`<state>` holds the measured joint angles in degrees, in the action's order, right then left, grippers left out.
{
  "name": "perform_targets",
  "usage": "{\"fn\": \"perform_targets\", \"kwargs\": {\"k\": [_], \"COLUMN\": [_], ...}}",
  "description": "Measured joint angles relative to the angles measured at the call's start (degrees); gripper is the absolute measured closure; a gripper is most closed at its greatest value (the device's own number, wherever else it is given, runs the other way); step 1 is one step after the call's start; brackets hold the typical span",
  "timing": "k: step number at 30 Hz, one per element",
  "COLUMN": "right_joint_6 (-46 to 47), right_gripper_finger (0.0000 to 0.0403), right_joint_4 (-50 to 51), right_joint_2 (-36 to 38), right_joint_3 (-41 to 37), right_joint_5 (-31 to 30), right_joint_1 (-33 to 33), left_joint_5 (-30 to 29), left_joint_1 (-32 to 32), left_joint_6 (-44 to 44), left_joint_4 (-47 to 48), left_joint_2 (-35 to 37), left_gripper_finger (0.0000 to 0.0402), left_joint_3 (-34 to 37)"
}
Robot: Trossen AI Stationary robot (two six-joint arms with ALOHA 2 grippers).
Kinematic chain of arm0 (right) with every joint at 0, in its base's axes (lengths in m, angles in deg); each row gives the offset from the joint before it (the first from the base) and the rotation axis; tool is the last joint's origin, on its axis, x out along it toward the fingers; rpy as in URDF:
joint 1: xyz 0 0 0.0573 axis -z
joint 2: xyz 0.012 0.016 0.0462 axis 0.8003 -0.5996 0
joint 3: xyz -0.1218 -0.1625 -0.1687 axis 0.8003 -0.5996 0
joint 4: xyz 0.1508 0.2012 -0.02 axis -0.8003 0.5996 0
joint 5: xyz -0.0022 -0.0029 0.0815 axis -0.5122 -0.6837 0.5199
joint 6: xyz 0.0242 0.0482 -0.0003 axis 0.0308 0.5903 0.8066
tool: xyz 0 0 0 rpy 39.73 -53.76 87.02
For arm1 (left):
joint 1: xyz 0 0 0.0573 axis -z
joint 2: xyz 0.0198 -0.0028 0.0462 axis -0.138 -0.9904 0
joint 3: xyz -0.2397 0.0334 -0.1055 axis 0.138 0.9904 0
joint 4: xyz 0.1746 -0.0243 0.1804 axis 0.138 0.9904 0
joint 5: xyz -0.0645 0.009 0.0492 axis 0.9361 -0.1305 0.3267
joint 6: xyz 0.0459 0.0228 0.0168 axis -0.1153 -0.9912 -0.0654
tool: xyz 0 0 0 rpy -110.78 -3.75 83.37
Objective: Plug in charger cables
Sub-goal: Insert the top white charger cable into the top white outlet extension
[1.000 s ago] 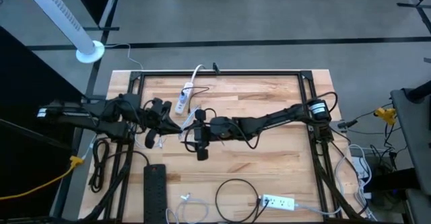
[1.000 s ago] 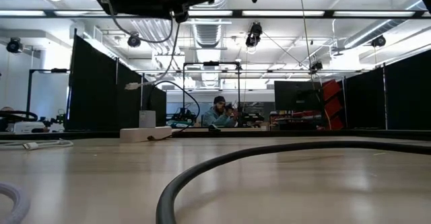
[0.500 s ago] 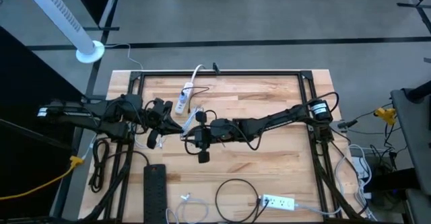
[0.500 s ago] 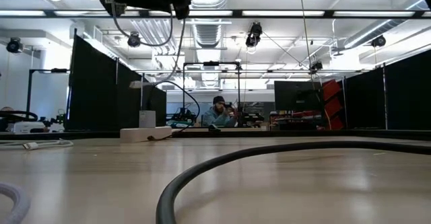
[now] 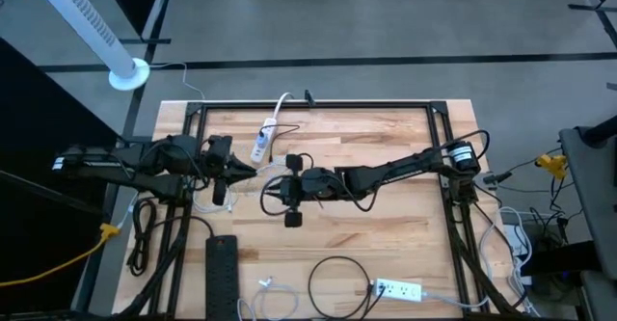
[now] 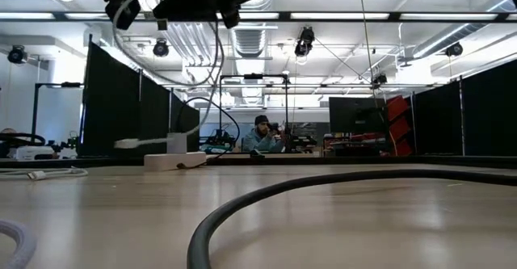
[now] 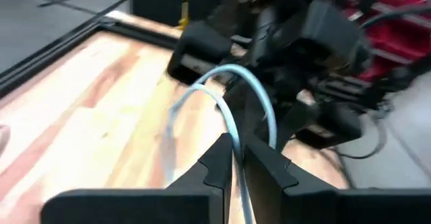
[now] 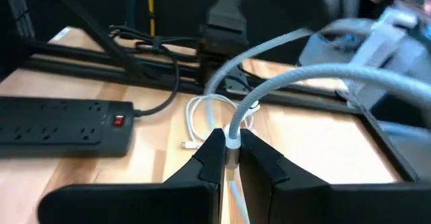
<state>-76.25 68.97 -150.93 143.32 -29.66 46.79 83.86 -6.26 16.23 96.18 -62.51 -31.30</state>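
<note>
I see open wood right of my right gripper; toward the left gripper the gap is tight, the white cable strung between them, with the white power strip just behind

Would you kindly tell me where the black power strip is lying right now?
In the high view, the black power strip lies along the table's near-left edge, beside a small coiled white cable and left of the black cable loop.
</note>
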Motion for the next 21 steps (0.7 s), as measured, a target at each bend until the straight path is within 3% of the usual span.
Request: {"fn": "perform_targets", "kwargs": {"k": [9,15,21], "right_joint_6": [4.09,1.68,-3.78], "right_gripper_finger": [0.0387,0.0387,0.0387], "right_joint_4": [0.64,3.46,17.34], "right_joint_2": [0.33,3.40,9.62], "right_joint_3": [-0.02,-0.02,-0.02], "right_joint_5": [0.37,0.33,-3.10], "right_joint_1": [0.24,0.13,0.48], "left_joint_5": [-10.37,-10.83,-10.40], "left_joint_1": [0.00,0.00,0.01], "left_joint_6": [2.87,1.89,-4.81], "left_joint_4": [8.03,6.52,6.52], "left_joint_2": [-2.45,-2.47,-1.32], "left_gripper_finger": [0.0377,0.0377,0.0377], "left_joint_3": [0.11,1.48,4.22]}}
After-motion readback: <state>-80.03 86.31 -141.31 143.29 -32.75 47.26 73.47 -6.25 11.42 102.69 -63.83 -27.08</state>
